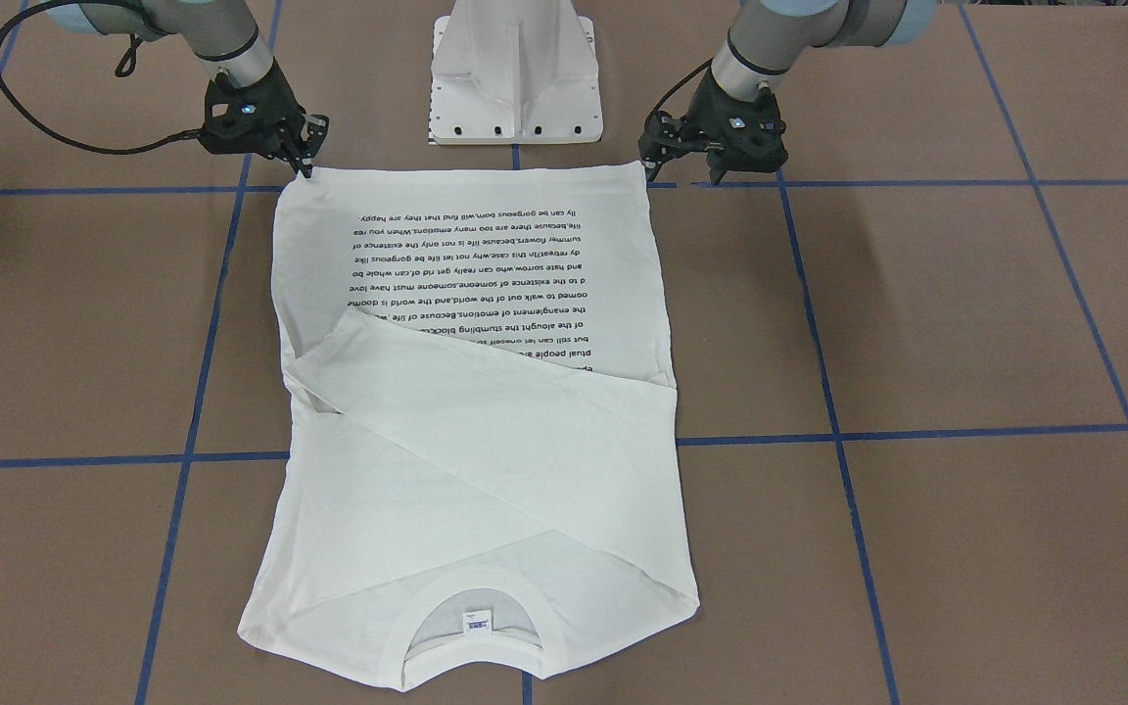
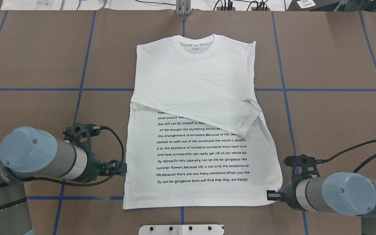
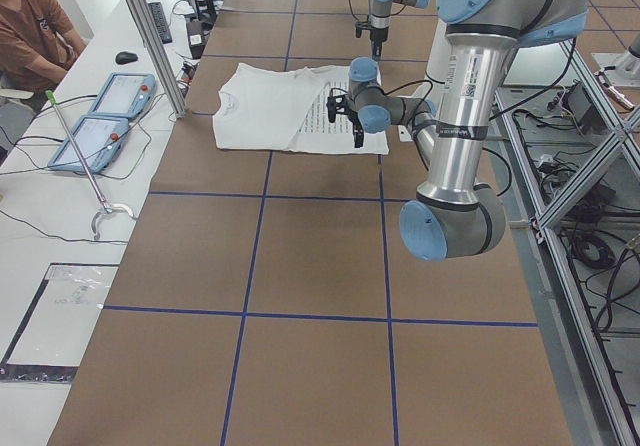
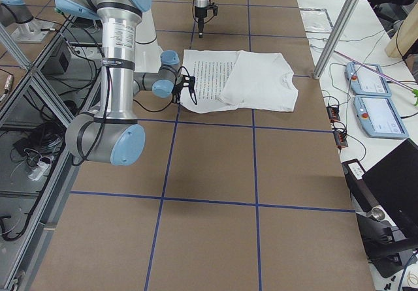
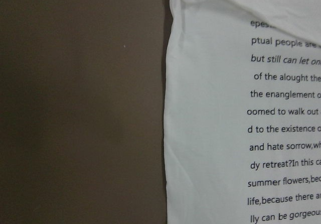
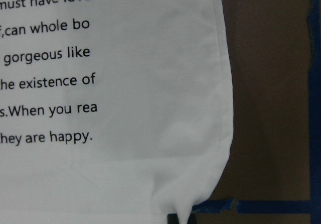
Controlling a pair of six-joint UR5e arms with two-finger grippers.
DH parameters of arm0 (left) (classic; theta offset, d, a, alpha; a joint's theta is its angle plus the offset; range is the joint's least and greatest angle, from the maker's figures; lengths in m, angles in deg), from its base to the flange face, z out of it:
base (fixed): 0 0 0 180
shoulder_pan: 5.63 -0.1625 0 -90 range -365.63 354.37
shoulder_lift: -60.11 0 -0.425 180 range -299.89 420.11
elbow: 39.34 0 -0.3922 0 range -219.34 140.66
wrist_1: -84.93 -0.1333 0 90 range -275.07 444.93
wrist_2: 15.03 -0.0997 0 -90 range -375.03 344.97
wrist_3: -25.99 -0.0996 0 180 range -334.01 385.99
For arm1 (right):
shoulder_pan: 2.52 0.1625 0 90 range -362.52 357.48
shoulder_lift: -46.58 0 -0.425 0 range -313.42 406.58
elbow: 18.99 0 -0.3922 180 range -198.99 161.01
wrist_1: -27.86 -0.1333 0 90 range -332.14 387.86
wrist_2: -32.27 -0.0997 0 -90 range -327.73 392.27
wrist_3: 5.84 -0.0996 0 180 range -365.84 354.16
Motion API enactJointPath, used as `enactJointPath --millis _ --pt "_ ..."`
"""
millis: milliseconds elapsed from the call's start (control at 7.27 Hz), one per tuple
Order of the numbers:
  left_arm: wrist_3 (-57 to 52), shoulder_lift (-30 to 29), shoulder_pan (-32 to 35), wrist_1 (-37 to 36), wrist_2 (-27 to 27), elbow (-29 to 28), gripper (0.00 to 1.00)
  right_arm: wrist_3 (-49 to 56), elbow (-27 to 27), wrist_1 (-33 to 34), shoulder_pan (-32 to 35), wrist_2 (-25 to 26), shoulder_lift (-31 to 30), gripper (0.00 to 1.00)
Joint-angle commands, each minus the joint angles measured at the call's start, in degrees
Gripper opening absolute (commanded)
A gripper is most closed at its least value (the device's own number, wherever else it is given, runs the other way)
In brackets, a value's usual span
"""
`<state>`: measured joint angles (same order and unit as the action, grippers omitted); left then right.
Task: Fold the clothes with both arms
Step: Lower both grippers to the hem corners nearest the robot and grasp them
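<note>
The white shirt (image 2: 201, 107) lies flat on the brown table, printed text up, collar (image 2: 196, 44) at the far side and both sleeves crossed over the chest. Its hem (image 2: 194, 204) is the edge nearest the robot base. My left gripper (image 1: 683, 166) hangs open just outside the hem's left corner, apart from the cloth, and the left wrist view shows only the shirt's side edge (image 5: 168, 133). My right gripper (image 1: 307, 152) is closed on the hem's right corner (image 6: 200, 194). A dark fingertip (image 6: 173, 219) touches the cloth there.
The white pedestal base (image 1: 515, 78) stands just behind the hem, between the arms. Blue tape lines (image 2: 28, 89) grid the table. Two tablets (image 3: 105, 116) and a seated person (image 3: 35, 36) are beyond the table's far side.
</note>
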<state>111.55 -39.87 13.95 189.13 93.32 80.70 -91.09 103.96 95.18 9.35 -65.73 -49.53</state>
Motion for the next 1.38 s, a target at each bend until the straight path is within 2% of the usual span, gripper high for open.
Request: enactJointPath --millis 0,138,1238 --pt "5.7 -0.5 -6.8 -0.2 -1.9 -2.0 1.00 0.0 0.5 0.0 0.4 -0.1 0.0 0.00" --pt "5.7 -2.0 -6.8 -0.2 -2.2 -3.9 1.00 0.0 0.5 0.0 0.6 -0.4 0.0 0.00" --pt "5.9 -5.4 -7.5 -0.7 -4.9 -8.3 0.98 0.1 0.8 -0.1 2.1 -1.1 0.9 0.00"
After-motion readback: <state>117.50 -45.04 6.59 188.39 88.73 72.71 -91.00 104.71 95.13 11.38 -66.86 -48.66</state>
